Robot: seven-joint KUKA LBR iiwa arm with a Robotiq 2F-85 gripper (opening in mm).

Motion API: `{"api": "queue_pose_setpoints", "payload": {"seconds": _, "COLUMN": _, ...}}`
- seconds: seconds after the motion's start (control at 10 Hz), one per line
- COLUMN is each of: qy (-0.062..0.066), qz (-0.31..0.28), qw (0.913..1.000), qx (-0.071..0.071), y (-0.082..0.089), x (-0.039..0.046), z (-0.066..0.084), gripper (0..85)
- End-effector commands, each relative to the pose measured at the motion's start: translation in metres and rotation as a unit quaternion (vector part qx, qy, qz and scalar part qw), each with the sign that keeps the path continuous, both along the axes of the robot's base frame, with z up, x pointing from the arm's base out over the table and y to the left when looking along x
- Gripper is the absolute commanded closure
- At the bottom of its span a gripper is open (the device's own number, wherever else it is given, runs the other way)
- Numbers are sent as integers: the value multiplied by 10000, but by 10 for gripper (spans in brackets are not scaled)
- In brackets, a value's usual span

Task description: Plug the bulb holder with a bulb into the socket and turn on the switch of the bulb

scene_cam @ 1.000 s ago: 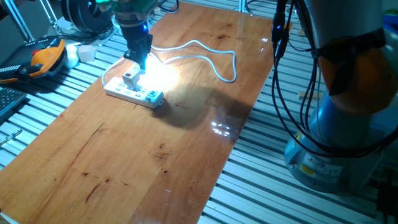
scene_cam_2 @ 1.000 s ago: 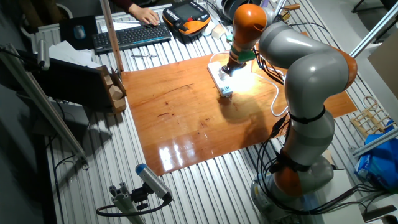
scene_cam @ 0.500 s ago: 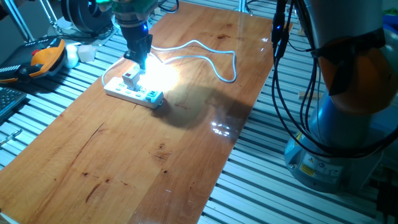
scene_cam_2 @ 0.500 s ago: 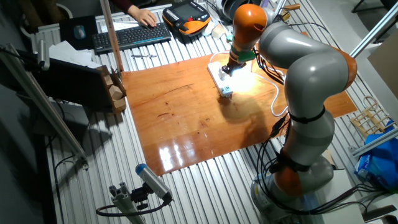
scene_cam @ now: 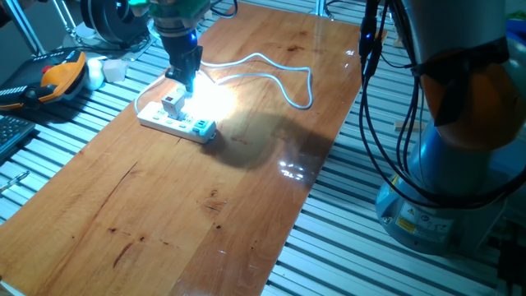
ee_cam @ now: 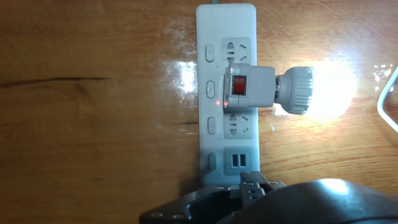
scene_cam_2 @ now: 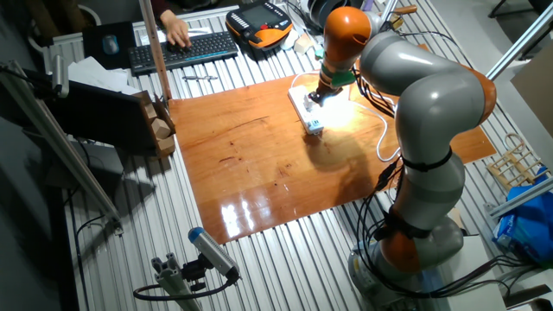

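Note:
The white bulb holder is plugged into the long white socket strip, lying across it. Its red switch faces up and the bulb glows brightly to the right. In one fixed view the holder stands on the strip, with my gripper just above and behind it, fingers together and holding nothing. In the other fixed view the gripper hangs over the strip. In the hand view my fingers show only as a dark mass at the bottom edge.
The strip's white cable loops across the wooden table's far side. An orange teach pendant and a white cup lie off the table's left. A keyboard with a person's hand sits beyond. Black cables hang by my base.
The person's hand on the keyboard has shifted left. My arm, the holder and the lit bulb have not visibly moved.

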State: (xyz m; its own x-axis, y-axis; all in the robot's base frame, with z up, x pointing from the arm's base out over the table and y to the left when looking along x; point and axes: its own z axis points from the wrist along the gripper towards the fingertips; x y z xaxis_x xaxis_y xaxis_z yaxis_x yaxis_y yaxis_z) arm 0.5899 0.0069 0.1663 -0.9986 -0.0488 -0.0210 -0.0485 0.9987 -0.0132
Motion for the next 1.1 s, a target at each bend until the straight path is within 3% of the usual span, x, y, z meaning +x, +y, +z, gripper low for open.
{"api": "queue_pose_setpoints", "payload": {"seconds": 0.0, "qy": -2, "qz": -2, "qw": 10000, "qx": 0, "y": 7, "x": -2, "z": -3, "gripper": 850}}
{"api": "queue_pose_setpoints", "payload": {"seconds": 1.0, "qy": 13, "qz": -48, "qw": 10000, "qx": 1, "y": 38, "x": -12, "z": -26, "gripper": 850}}
